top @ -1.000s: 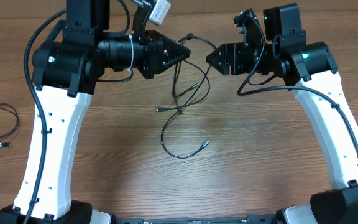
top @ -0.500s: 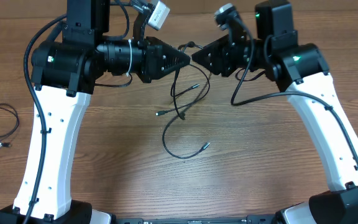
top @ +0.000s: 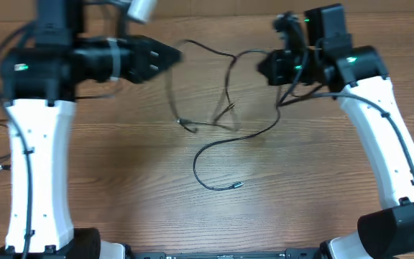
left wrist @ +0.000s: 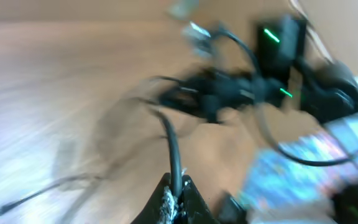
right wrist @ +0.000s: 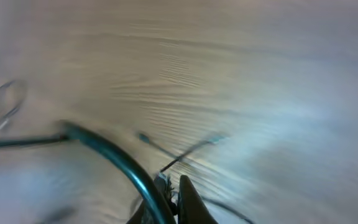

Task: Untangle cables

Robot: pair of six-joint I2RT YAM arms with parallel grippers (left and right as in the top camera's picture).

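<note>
We see both arms swung apart since a second ago, stretching the cables (top: pixel 195 165) above the middle of the wooden table (top: pixel 121 180), with their loose loop and plug lying on it. A spare cord (top: pixel 0 169) sits at the left edge, beside the left arm. The left gripper (top: pixel 172 52) and right gripper (top: pixel 263 66) are each pressed together, pinching a strand.

Table (top: pixel 121 194): brown wood grain, smooth, low sheen, with soft glare patches in both my wrist views. Cables (top: pixel 225 140): thin, black, rubbery-looking jacket, matt from overhead. One strand picks up a bluish shine close to my right wrist camera. Plug (top: pixel 237 184) on the loose end: pale, looks like metal, too small to be sure. My left pincer (top: pixel 175 52) and right pincer (top: pixel 261 67): black, matt, plastic-looking. Arm shells (top: pixel 387 144): white, smooth, slightly glossy plastic.
</note>
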